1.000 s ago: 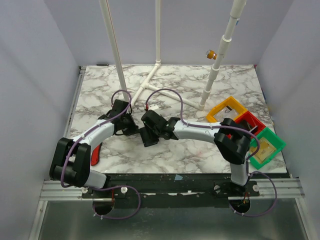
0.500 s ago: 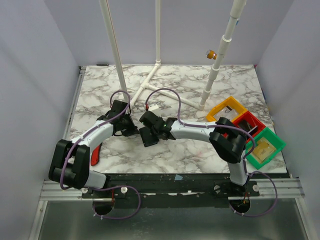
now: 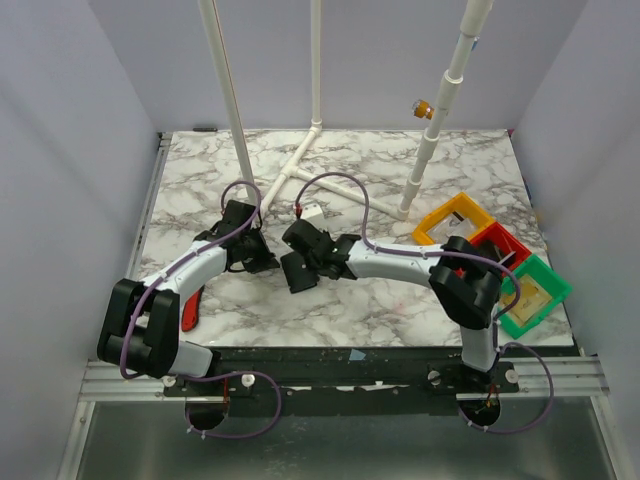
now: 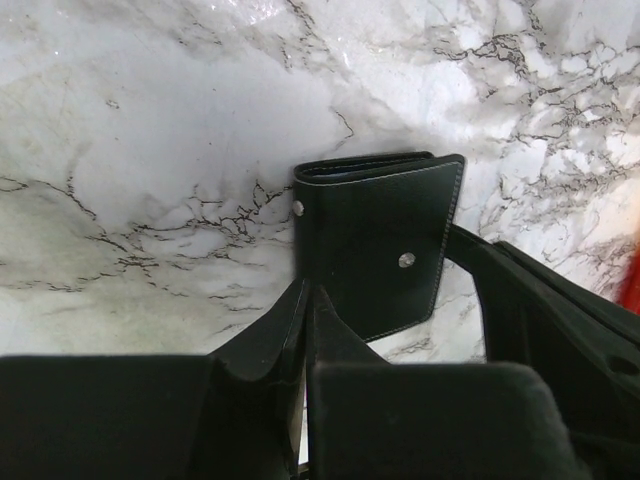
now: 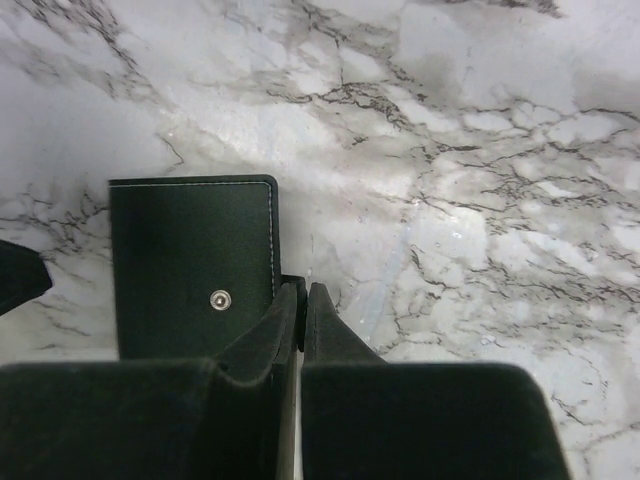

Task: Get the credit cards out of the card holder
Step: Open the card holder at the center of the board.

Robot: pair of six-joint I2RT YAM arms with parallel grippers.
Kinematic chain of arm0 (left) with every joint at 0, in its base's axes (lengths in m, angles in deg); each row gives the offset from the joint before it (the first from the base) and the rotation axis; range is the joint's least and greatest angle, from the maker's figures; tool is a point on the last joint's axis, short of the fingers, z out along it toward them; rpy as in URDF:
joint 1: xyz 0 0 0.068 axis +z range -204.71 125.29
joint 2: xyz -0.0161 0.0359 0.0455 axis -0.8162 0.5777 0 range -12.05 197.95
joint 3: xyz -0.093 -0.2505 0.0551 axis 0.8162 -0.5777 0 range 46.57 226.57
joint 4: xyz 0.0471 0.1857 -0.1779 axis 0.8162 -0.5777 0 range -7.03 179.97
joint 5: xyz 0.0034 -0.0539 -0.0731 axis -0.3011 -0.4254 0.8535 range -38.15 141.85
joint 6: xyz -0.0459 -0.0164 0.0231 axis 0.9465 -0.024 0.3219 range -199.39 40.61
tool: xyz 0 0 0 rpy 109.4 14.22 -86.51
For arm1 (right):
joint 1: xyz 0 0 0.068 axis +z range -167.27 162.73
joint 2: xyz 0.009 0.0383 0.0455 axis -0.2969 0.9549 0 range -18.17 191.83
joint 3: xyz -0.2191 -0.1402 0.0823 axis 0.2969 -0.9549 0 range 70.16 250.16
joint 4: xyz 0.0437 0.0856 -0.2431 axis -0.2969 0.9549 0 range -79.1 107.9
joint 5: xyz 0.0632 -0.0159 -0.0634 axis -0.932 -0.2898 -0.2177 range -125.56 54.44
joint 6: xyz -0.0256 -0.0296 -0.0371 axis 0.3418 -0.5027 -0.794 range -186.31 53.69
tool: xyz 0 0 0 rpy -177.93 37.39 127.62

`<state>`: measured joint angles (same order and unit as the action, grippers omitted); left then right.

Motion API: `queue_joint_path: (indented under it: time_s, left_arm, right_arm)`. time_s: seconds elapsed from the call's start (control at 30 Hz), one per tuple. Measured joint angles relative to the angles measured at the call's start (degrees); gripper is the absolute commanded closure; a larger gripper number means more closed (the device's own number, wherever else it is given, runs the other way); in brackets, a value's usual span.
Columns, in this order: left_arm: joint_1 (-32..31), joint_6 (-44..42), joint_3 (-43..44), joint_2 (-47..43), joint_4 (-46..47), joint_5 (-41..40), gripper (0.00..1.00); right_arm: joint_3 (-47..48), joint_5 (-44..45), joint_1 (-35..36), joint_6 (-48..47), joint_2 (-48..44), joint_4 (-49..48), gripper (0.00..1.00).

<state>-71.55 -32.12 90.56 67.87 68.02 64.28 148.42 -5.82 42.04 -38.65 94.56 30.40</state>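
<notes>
The card holder (image 4: 375, 235) is a flat black wallet lying folded shut on the marble, with a metal snap on its face. In the right wrist view it (image 5: 185, 255) lies left of my right gripper (image 5: 301, 292), which is shut on a small black tab at the wallet's right edge. My left gripper (image 4: 308, 292) is shut, its tips over the wallet's left edge; I cannot tell whether it pinches that edge. In the top view both grippers meet at mid-table, the left (image 3: 266, 263) and the right (image 3: 298, 274). The credit cards are hidden.
Yellow (image 3: 437, 222), red (image 3: 513, 240) and green (image 3: 553, 287) bins stand in a row at the table's right edge. White pipes (image 3: 300, 160) rise from the back of the marble table (image 3: 400, 300). A red-handled tool (image 3: 190, 308) lies by the left arm.
My right gripper has gone from half open to shut on the wallet's tab, shifting slightly. The left gripper has stayed shut in place.
</notes>
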Motion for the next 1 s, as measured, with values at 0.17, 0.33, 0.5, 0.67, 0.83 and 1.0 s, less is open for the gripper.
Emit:
queue_joint_path:
  time_s: [0.17,0.33,0.5,0.67,0.83,1.0]
  left_arm:
    - [0.0,-0.6,0.0,0.0,0.1,0.3,0.86]
    - [-0.2,-1.0,-0.3,0.0,1.2,1.4,0.79]
    - [-1.2,-1.0,-0.4,0.0,2.2,2.2,0.79]
    - [-1.9,-1.0,-0.4,0.5,3.0,2.8,0.79]
    - [-2.9,-1.0,-0.4,2.1,3.3,3.0,0.81]
    - [-4.2,-1.0,-0.3,3.5,3.4,3.0,0.83]
  right_arm:
    - [-0.6,-0.2,0.0,0.8,-6.1,0.3,0.99]
    - [-0.5,-1.0,0.0,1.2,-11.4,0.3,0.99]
    - [-0.5,-1.3,0.0,1.4,-12.4,0.5,0.99]
    - [-0.6,-1.3,0.0,1.5,-12.4,1.4,0.99]
    - [-1.3,-0.4,-0.2,2.3,-12.4,2.1,0.99]
    - [-7.6,0.2,-3.4,3.7,-13.8,2.6,0.99]
